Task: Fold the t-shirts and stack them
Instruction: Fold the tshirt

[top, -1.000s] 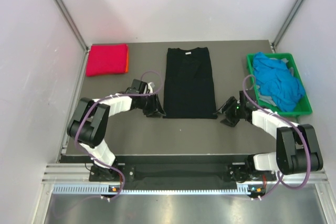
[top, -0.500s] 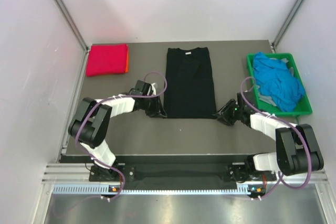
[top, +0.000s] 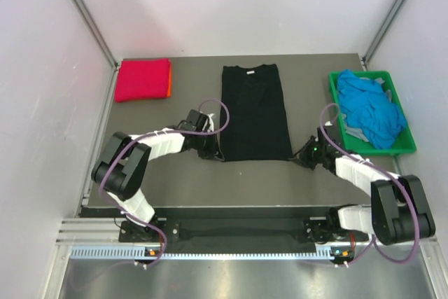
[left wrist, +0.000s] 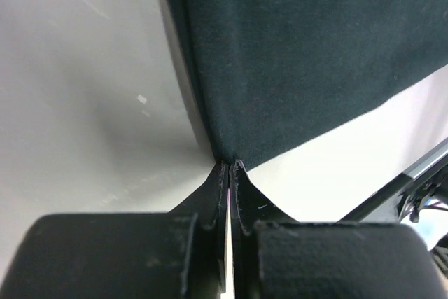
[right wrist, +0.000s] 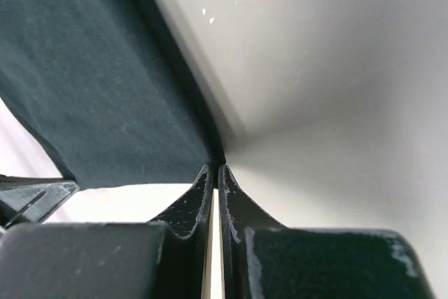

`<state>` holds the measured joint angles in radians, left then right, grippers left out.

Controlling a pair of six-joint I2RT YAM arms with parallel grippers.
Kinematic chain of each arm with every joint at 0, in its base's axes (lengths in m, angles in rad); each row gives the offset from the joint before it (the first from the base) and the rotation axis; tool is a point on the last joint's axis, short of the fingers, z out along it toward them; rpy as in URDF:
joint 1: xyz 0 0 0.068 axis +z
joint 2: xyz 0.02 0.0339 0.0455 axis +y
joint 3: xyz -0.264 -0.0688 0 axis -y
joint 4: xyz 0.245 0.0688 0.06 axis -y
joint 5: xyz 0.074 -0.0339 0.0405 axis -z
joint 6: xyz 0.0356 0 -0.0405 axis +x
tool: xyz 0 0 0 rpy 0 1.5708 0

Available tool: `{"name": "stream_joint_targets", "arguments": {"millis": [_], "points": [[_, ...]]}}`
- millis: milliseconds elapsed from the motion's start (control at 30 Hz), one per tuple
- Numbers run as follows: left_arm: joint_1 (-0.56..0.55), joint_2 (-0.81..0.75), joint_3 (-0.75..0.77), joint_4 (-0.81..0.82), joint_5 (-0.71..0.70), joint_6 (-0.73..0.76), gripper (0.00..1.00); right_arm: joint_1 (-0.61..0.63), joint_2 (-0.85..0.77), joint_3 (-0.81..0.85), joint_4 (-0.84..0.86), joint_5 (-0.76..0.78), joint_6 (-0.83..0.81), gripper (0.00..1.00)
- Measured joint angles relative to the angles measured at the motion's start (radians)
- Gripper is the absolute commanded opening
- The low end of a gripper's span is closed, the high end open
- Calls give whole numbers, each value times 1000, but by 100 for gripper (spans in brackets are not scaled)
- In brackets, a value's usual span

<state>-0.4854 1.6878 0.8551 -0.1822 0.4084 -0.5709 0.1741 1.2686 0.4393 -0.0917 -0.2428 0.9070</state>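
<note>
A black t-shirt [top: 253, 113] lies flat in a long narrow rectangle at the table's middle, neck label at the far end. My left gripper [top: 218, 153] is shut on its near left hem corner; the left wrist view shows the tips [left wrist: 229, 166] pinching the black cloth [left wrist: 294, 54]. My right gripper [top: 295, 159] is shut on the near right hem corner, and in the right wrist view the tips [right wrist: 215, 168] meet the cloth's edge [right wrist: 91, 96]. A folded magenta-red t-shirt [top: 143, 79] lies on an orange one [top: 170, 83] at the far left. Crumpled bright blue t-shirts [top: 369, 111] fill the crate.
A green plastic crate [top: 406, 146] stands at the table's right edge. Metal frame posts and pale walls close in the table on the left, right and back. The dark tabletop [top: 259, 183] lies bare between the shirt's hem and the arm bases.
Both grippers closed on the black shirt's near hem corners. The shirt's hem has shifted slightly towards me.
</note>
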Motion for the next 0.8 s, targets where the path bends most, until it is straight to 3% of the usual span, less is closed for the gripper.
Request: {"name": "stream_joint_targets", "arguments": {"millis": [267,500,800], "points": [[-88,-124,-17,-74,-100,-7,0,1,-144,0,-153,57,-90,0],[-158,-337,-40,-142,-166,-32,0,6,-362,16,-350,90,-155,0],[-329,-504,-23,-278,-289,-103,0,7,-601,118,-573,112,-201,0]]}}
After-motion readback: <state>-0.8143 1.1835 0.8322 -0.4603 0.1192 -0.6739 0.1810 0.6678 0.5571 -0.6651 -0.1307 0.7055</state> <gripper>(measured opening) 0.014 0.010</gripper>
